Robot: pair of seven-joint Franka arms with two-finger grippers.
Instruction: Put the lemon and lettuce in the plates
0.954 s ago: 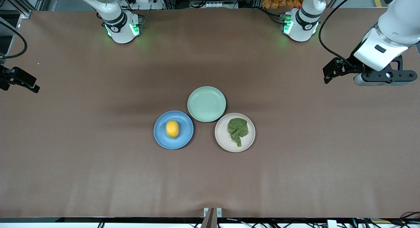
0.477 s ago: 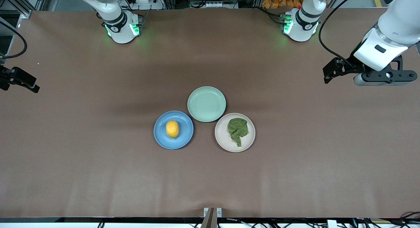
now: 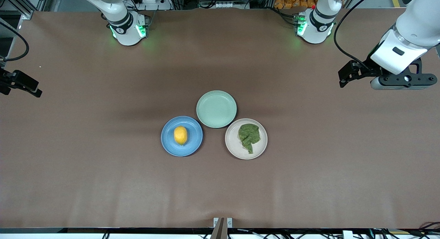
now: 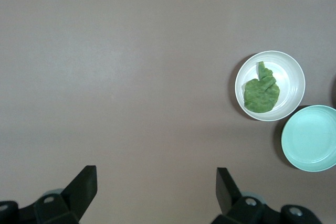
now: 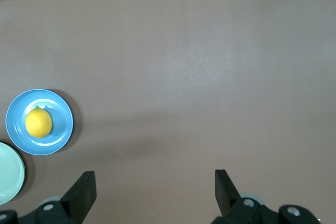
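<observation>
Nearest the front camera, the bare brown desk [image 3: 103, 191] carries nothing. Next come the two task plates, side by side and level with each other. The blue plate [image 3: 182, 136], toward the right arm's end, holds the lemon [image 3: 180, 135] at its middle, long axis running toward and away from the front camera. The beige plate [image 3: 246, 138], toward the left arm's end, holds the lettuce [image 3: 249, 136], bunched, its pointed tip toward the front camera. Just farther off, between them and close against both rims, sits the mint-green plate [image 3: 216, 108], with nothing on it.

Judgement: both items lie inside their plates, so the task reads as complete; no further placing appears to be called for.

Farther still, the arms wait apart. The left gripper [image 4: 156, 188] hangs over bare desk at the left arm's end, fingers spread wide and holding nothing; the lettuce lies well apart from it, toward the desk's middle. The right gripper [image 5: 155, 186] hangs over bare desk at the right arm's end (only its black fingers show at the front view's edge), likewise released and empty, well apart from the lemon.

Should any correction be needed, the right arm is nearer the lemon, the left nearer the lettuce.
</observation>
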